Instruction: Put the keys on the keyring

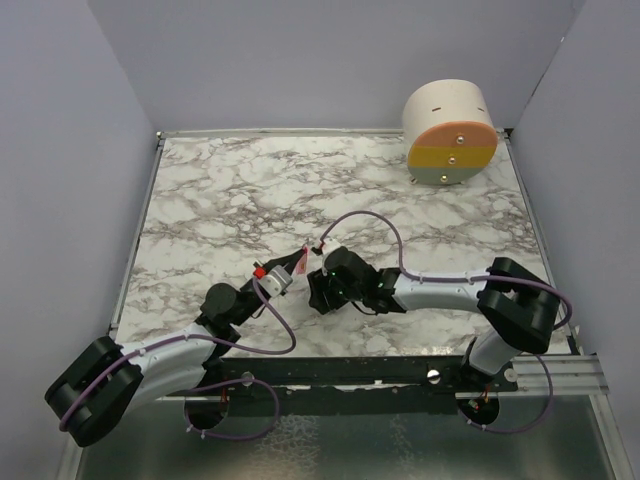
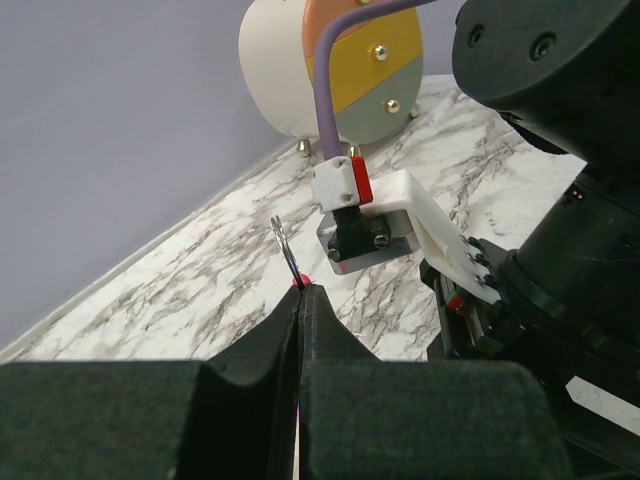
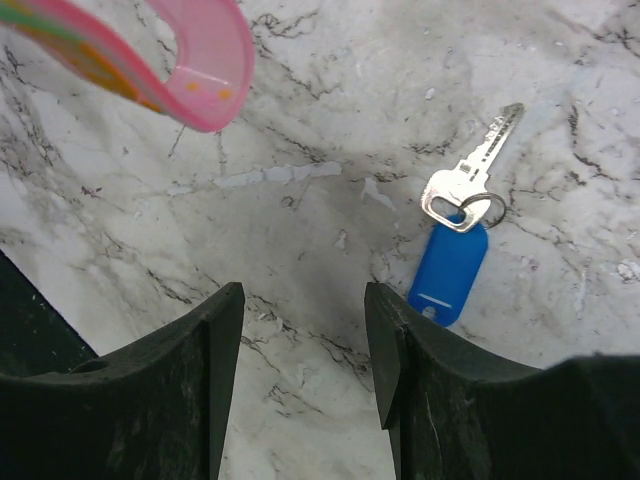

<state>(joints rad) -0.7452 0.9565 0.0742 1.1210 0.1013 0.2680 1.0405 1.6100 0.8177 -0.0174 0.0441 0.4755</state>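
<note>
Here: left claw [image 2: 301,300] pinches keyring [image 2: 284,248], tag [image 2: 298,283] hanging from grip; right claw [image 3: 305,340] spread near key [image 3: 450,265].

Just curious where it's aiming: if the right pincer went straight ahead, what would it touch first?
Probably the bare white marble tabletop: the open right pincer points at it, with the silver key on its blue plastic tag off to one side, though depth is unclear.

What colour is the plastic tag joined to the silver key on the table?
Blue. The tag shows best in the right wrist view.
</note>
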